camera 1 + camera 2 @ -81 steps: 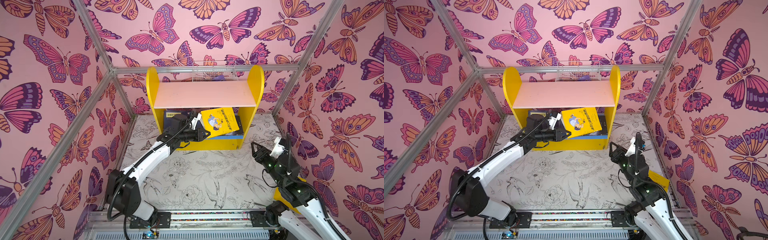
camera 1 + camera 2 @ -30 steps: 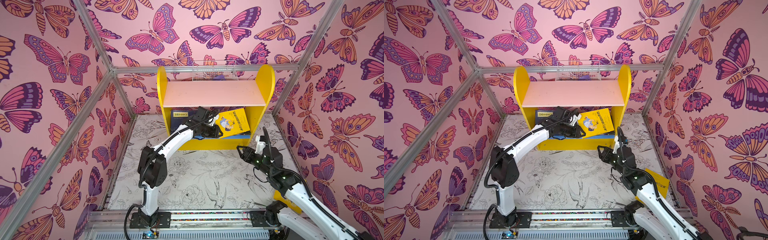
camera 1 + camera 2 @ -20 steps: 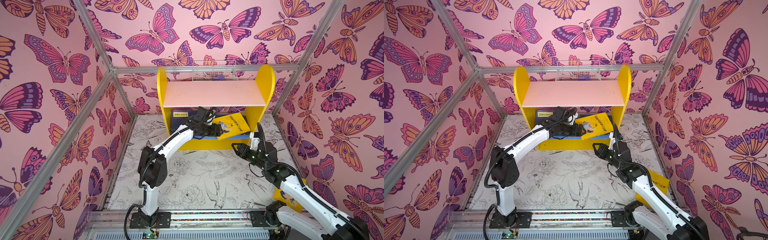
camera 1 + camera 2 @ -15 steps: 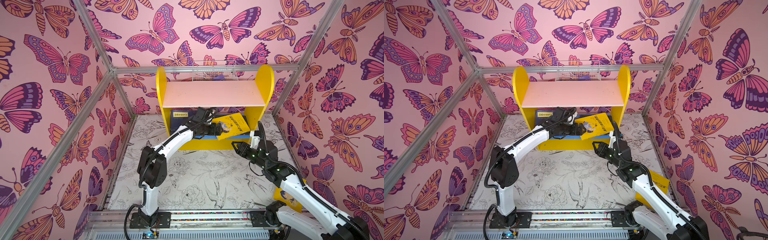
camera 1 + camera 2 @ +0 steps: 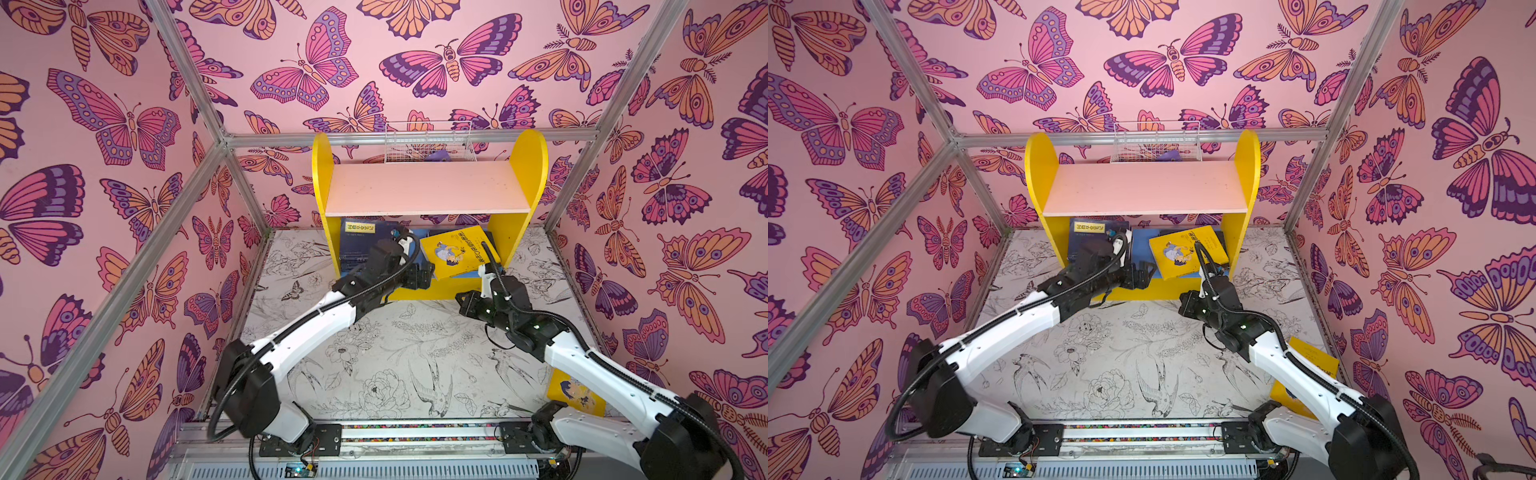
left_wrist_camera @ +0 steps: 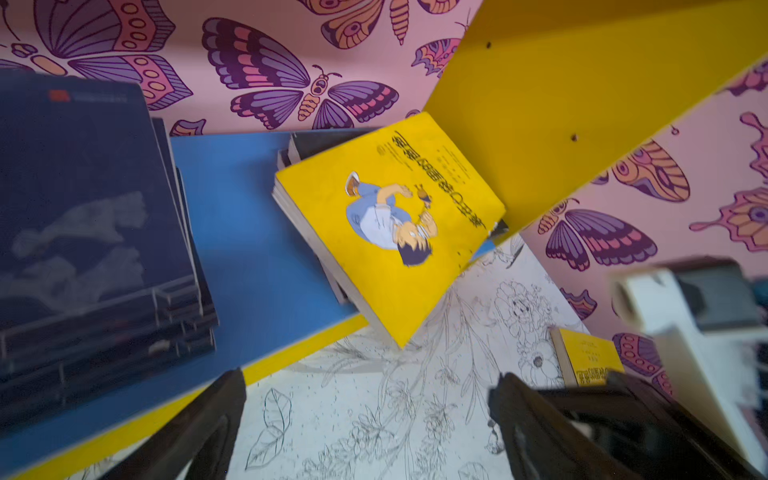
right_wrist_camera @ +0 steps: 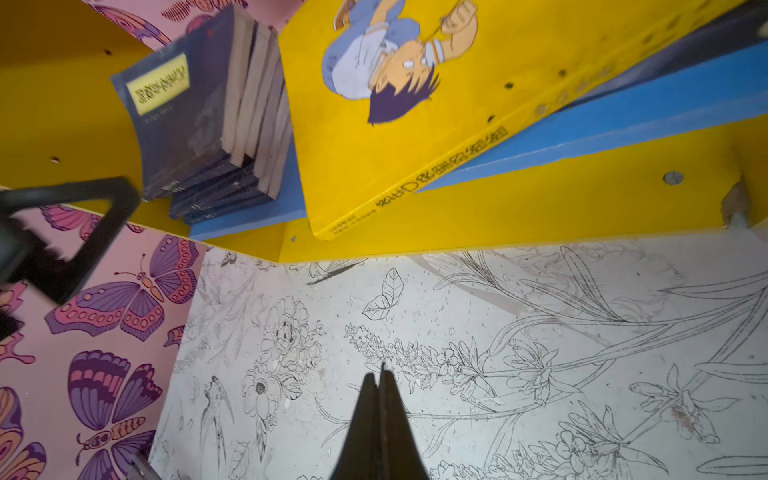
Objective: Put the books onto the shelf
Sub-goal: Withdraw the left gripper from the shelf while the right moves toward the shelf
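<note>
Your left gripper [image 6: 365, 384] is releasing the yellow book [image 5: 455, 252], spread wide. Your right gripper [image 7: 380, 384], pressed together, is likely readying a push inward.

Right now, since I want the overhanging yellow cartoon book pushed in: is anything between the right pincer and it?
Nothing visible. Only bare mat lies between the shut right pincer and the yellow cartoon book; the open left pincer stands off to one side.
</note>
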Robot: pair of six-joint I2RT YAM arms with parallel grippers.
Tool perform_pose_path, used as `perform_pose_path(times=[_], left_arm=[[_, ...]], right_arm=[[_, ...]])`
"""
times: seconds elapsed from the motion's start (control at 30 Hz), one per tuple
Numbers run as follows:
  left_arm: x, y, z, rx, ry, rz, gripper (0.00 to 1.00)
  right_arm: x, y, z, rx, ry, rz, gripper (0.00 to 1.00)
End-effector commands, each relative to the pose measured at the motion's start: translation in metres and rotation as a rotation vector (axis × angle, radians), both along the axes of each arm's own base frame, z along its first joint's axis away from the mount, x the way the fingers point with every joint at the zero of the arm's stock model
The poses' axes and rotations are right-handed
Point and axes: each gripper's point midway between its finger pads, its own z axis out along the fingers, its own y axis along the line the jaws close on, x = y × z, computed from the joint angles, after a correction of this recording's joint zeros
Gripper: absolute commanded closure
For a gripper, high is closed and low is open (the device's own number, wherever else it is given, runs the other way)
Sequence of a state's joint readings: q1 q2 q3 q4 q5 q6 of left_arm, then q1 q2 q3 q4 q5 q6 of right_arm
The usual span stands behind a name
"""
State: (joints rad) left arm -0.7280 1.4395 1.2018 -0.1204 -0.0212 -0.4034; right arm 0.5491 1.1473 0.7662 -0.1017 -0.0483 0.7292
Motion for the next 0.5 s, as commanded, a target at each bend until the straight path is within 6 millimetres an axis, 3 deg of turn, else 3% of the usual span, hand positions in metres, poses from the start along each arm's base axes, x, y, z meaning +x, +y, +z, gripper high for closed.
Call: perform_pose_path(times=[0.0,0.07,0.2,0.3,0.47], left_arm=[[-0.019,0.027,0.005,-0.009,-0.079,0.126,0.05],[-0.037,0.055,-0.001,-0.042,-0.072,0.238,0.05],[-0.070,0.126,-0.052,-0.151,0.055,0.535,0.06],[-0.089,0.164,-0.079,-0.205,0.106,0.675,0.06],[-0.101,0.201,-0.078,-0.203,0.073,0.802,0.06]], right_arm=[[0.013,0.005,0.003,-0.053,-0.003,-0.010,0.96],[0.019,0.012,0.003,-0.059,0.001,0.007,0.96],[0.032,0.021,0.001,-0.092,0.021,0.013,0.96],[0.037,0.023,-0.001,-0.116,0.044,0.009,0.96],[0.045,0.026,-0.007,-0.157,0.075,0.012,0.97]])
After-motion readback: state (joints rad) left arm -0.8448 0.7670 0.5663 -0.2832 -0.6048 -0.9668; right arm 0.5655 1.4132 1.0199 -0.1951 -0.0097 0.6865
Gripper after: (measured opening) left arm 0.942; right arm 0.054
